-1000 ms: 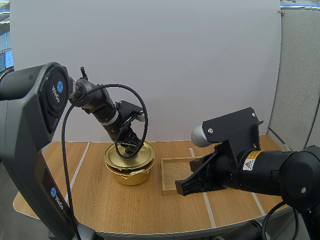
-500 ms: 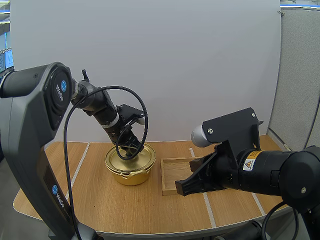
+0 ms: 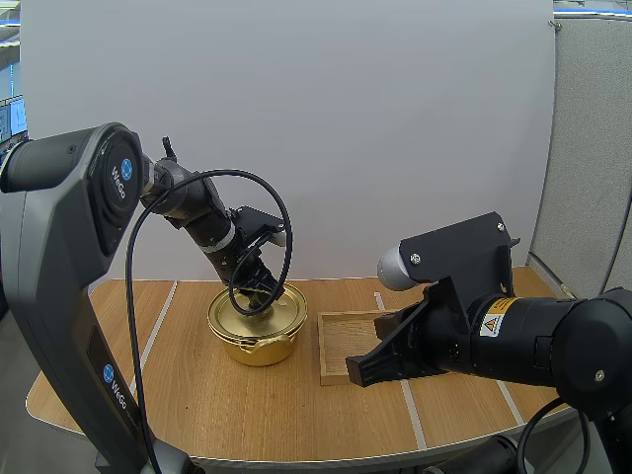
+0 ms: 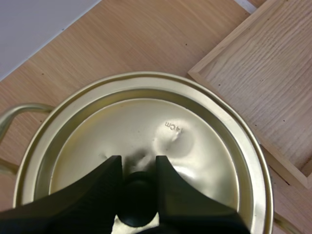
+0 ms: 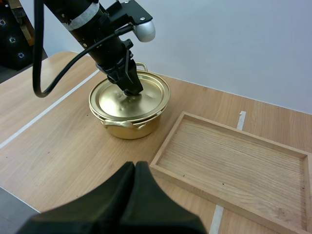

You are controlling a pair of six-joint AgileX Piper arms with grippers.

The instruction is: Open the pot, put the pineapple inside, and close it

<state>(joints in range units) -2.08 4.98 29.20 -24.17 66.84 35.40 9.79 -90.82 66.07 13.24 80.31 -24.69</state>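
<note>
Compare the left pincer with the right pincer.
The left pincer pinches the black knob of the lid; the right pincer is shut on nothing, a single dark wedge. The left pincer is down on the pot; the right pincer hovers above the table by the tray. Both are black.

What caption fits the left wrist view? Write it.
Left pincer shut on lid knob of the gold pot, wooden tray beside.

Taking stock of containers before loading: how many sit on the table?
2. The gold pot, lid on, stands left of the table's centre; the empty wooden tray lies just to its right. None seems hidden.
</note>
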